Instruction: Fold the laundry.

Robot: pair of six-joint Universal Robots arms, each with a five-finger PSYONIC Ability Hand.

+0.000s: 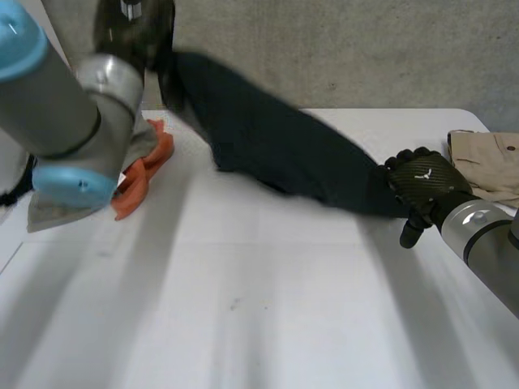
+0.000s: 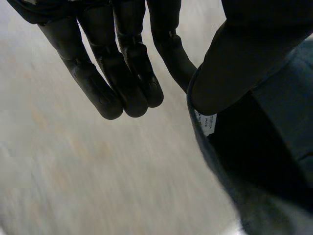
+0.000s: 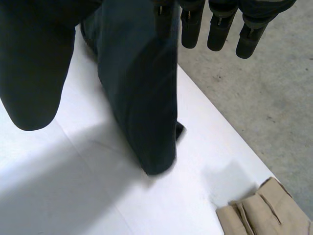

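As left hand (image 2: pixel 122 73) pinches and right hand (image 1: pixel 422 182) is open, garment (image 1: pixel 276 138) stretches between.

The head camera sat high between and behind the arms, looking down and forward over the white table (image 1: pixel 243 324), far enough back to take in both arms. The left wrist camera looked along the left hand (image 2: pixel 132 63) from very close. The right wrist camera looked down past the right hand (image 3: pixel 218 34) to the table's edge and the grey floor (image 3: pixel 264 98). All three shared the dark garment (image 1: pixel 276 146); the head and right wrist views also shared the beige cloth (image 1: pixel 486 162).
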